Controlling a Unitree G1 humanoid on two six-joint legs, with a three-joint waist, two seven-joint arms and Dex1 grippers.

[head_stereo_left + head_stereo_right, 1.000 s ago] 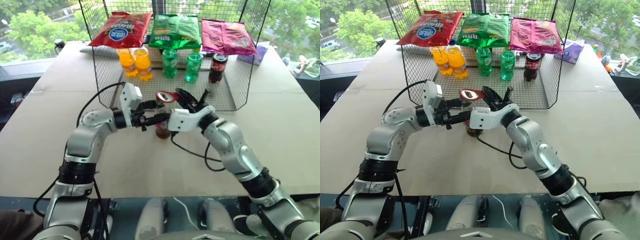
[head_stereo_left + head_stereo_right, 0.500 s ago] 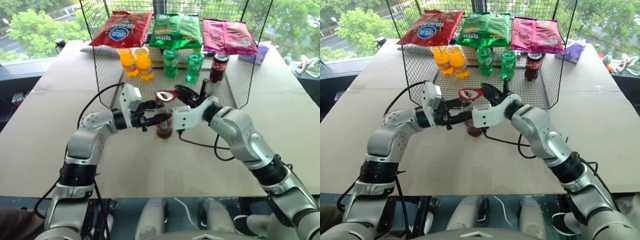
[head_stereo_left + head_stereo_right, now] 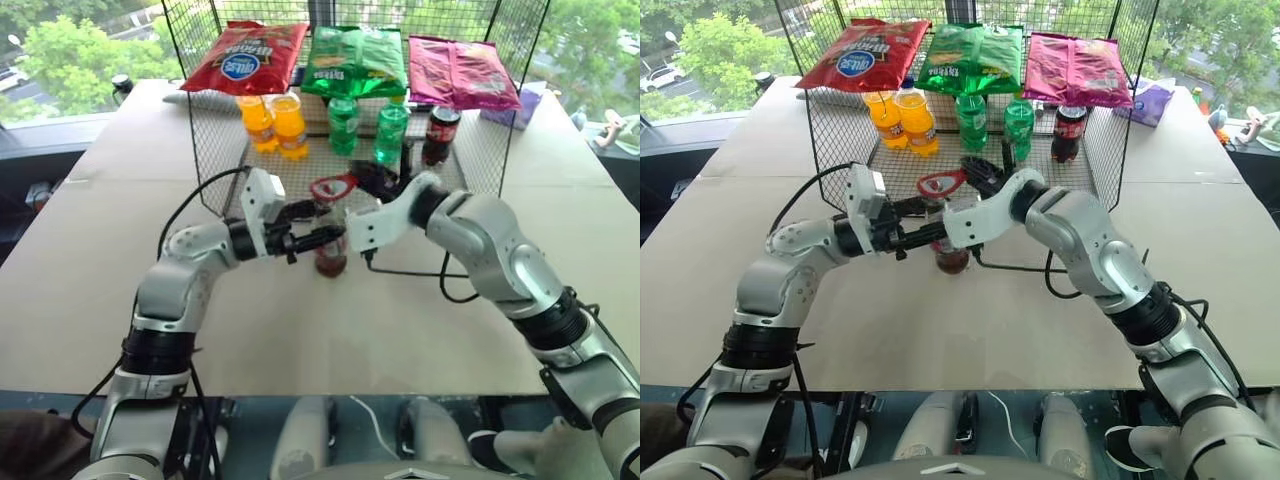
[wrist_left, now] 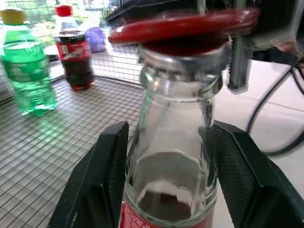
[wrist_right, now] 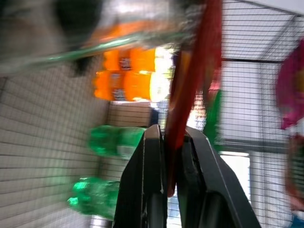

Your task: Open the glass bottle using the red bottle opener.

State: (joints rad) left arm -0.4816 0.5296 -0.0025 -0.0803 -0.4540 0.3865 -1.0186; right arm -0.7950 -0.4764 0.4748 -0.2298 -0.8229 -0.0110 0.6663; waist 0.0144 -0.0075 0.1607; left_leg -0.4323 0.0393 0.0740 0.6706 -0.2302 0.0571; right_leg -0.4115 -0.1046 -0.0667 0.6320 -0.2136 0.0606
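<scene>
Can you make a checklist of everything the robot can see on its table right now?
Surface: tan table, bare in front.
Job's things: glass bottle upright on the table; red bottle opener resting over its cap.
Clutter: wire basket with two orange bottles, two green bottles, a cola bottle; three chip bags on top.
Grippers: left gripper clamped on the bottle's neck; right gripper shut on the opener's handle.
Cables: black cables looping off both arms.
Surroundings: windows with green trees behind.
</scene>
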